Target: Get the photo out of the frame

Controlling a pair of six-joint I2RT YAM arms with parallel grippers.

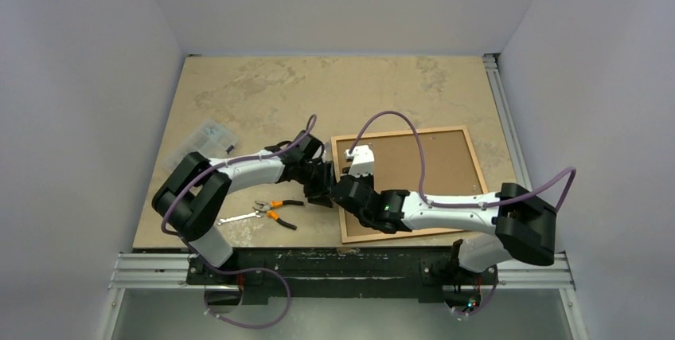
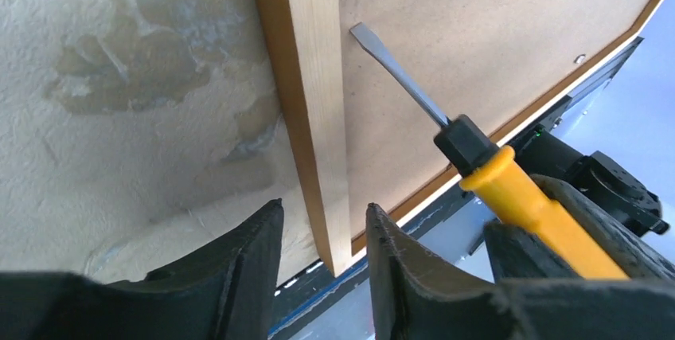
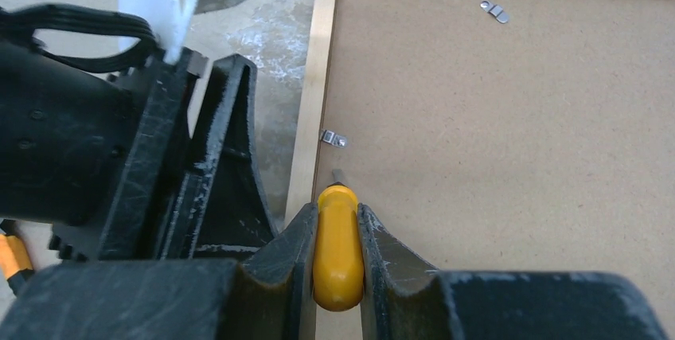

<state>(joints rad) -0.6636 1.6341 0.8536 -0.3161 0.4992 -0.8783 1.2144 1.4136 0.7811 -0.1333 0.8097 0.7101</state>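
Note:
The frame (image 1: 406,132) lies face down on the table, so the photo shows only its plain brown board back (image 1: 434,169); the print side is hidden. My left gripper (image 1: 321,185) is open, its fingers on either side of the frame's left rail (image 2: 306,77) without touching it. My right gripper (image 1: 350,190) is shut on a screwdriver's yellow handle (image 3: 338,260). The flat blade (image 2: 398,73) rests on the board back (image 2: 493,29) just inside the left rail, near a metal clip (image 3: 334,138). The left gripper (image 2: 324,209) and right gripper (image 3: 337,211) are close together.
Orange-handled pliers (image 1: 272,211) lie on the table left of the frame, near the front edge. A clear plastic box (image 1: 211,137) lies at the far left. Another metal clip (image 3: 495,11) sits at the board's far edge. Walls close in on three sides.

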